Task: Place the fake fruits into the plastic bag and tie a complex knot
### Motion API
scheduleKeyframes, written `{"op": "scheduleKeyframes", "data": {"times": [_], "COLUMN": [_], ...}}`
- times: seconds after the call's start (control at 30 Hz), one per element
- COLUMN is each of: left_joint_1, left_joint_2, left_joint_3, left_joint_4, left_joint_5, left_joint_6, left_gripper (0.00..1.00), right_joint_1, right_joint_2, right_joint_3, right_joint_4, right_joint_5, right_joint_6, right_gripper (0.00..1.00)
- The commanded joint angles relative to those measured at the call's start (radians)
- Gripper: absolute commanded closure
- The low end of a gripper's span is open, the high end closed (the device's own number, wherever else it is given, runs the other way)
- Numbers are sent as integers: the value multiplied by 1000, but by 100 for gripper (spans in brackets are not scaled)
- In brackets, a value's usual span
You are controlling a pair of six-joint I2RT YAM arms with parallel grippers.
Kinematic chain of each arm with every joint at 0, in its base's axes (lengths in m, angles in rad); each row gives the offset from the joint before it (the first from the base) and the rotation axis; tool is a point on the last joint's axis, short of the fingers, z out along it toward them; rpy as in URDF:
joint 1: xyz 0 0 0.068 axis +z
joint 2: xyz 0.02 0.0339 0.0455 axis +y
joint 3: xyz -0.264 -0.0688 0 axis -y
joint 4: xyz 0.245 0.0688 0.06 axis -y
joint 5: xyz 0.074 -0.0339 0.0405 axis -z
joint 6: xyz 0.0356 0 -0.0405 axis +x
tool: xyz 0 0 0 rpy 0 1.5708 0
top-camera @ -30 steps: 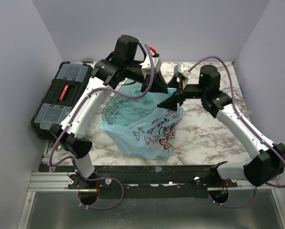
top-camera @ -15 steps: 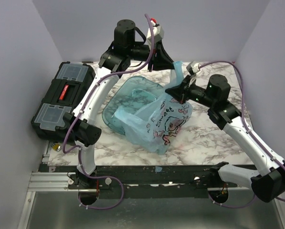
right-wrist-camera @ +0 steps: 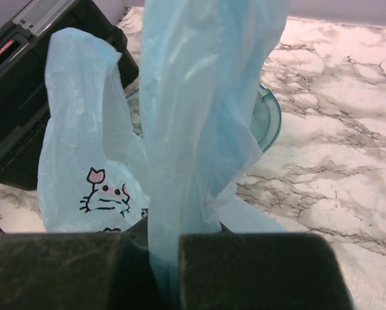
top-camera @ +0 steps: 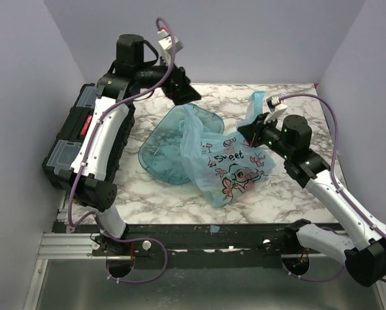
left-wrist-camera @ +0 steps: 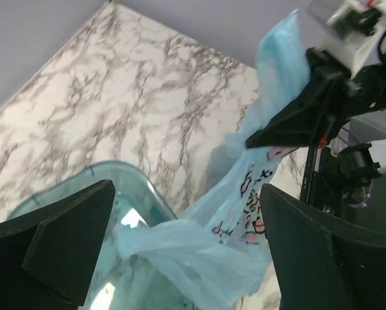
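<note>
The light-blue plastic bag with pink cartoon print hangs from my right gripper above the marble table, partly over the teal tray. My right gripper is shut on one of the bag's long strips, which runs up from between its fingers. The bag's other loose flap droops under my left gripper, which hangs open above the tray's far end and touches nothing. In the left wrist view that gripper has wide-apart jaws with the bag well below them. The fake fruits are hidden from every view. No knot shows.
A clear teal oval tray sits left of the bag. A black toolbox stands at the table's left edge, close under the left arm. Bare marble lies to the right of and in front of the bag.
My left gripper opened, let go of the bag and swung to the left. My right gripper shut on a bag strip and pulled right; the bag shifted right.
</note>
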Motion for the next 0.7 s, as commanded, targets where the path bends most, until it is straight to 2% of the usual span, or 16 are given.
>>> {"op": "scheduleKeyframes", "data": {"times": [0.0, 0.1, 0.2, 0.3, 0.4, 0.67], "left_joint_1": [99, 117, 113, 107, 105, 81], "left_joint_2": [-84, -108, -184, -214, -225, -248], "left_joint_3": [-117, -202, -347, -423, -477, -642], "left_joint_4": [-178, -210, -106, -60, -19, 313], "left_joint_5": [-6, -83, -151, -217, -187, -110], "left_joint_6": [48, 18, -99, -241, -329, -547], "left_gripper": [2, 1, 2, 2, 2, 2], "right_joint_1": [0, 0, 0, 0, 0, 0], "right_joint_2": [-39, -44, -45, -45, -43, -45], "right_joint_3": [-10, -3, 5, 6, 7, 5], "right_joint_4": [28, 27, 24, 24, 27, 28], "right_joint_5": [-15, -19, -35, -52, -60, -78], "right_joint_6": [-23, -53, -73, -93, -101, -110], "right_gripper": [99, 99, 99, 99, 99, 99]}}
